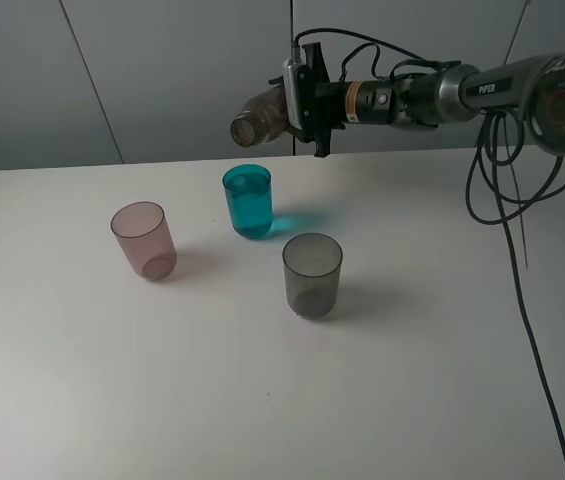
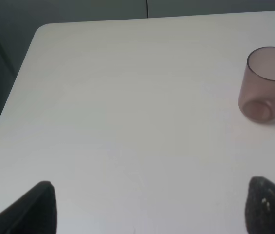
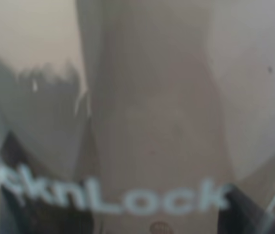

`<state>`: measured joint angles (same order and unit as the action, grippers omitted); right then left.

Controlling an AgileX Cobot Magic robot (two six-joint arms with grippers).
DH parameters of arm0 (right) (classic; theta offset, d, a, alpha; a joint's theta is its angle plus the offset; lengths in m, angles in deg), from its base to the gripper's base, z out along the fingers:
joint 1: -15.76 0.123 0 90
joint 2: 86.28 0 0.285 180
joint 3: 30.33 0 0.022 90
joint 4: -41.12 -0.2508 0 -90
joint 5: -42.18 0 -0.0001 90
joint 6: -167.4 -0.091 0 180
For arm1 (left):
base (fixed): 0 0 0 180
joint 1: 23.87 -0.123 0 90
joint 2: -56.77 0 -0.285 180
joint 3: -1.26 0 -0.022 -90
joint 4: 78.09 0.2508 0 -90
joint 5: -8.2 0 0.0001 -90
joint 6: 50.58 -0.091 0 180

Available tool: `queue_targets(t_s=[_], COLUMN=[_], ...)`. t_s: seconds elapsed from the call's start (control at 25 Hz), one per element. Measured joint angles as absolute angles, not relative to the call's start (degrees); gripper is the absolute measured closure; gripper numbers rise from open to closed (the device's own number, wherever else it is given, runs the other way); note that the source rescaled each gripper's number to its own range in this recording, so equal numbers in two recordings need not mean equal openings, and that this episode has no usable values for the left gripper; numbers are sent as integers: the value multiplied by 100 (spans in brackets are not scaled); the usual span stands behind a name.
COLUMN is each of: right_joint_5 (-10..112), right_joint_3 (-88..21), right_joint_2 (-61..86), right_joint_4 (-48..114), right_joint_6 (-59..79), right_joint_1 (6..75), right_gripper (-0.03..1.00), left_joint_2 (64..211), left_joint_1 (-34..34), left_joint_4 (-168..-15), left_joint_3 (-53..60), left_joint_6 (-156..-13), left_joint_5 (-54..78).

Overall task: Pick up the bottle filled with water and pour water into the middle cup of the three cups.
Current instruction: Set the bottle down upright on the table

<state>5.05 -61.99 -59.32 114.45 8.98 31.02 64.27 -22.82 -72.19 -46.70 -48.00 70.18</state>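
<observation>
Step in hand: the pour. The right tool is clamped on the bottle, which is tipped near horizontal above the middle cup and clear of its rim. I cannot tell whether the mouth sits exactly over the opening.

The right wrist view shows only the bottle wall (blurred lettering, nothing more). The middle cup reads deep teal almost to the rim, so I judge it holds water. No stream is visible.

The pink cup stands left of and nearer than the middle cup, the grey cup right of and nearer. Both look empty.

The left tool is spread, holding nothing, over bare tabletop on the middle cup's pink side.

Next move, as I judge it: roll the bottle upright without dripping beside the middle cup.
</observation>
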Motion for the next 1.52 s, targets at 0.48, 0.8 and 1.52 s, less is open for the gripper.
queue_targets(t_s=[0.48,0.8,1.52], right_joint_5=[238,870,1923], right_joint_3=[-5957,-5273,-2226], right_joint_2=[-5806,-5159,-2978], right_joint_4=[10075,8755,5729], right_joint_6=[-1487,-3058,-2948], right_joint_1=[3102,3102,2969], right_gripper=[96,97,97], left_joint_2=[6427,6427,6427], left_joint_1=[-2282,-2282,-2282], left_joint_4=[-7219,-7219,-7219], left_joint_3=[-4670,-4670,-4670], left_joint_6=[-4800,-4800,-4800], left_joint_5=[7018,7018,7018])
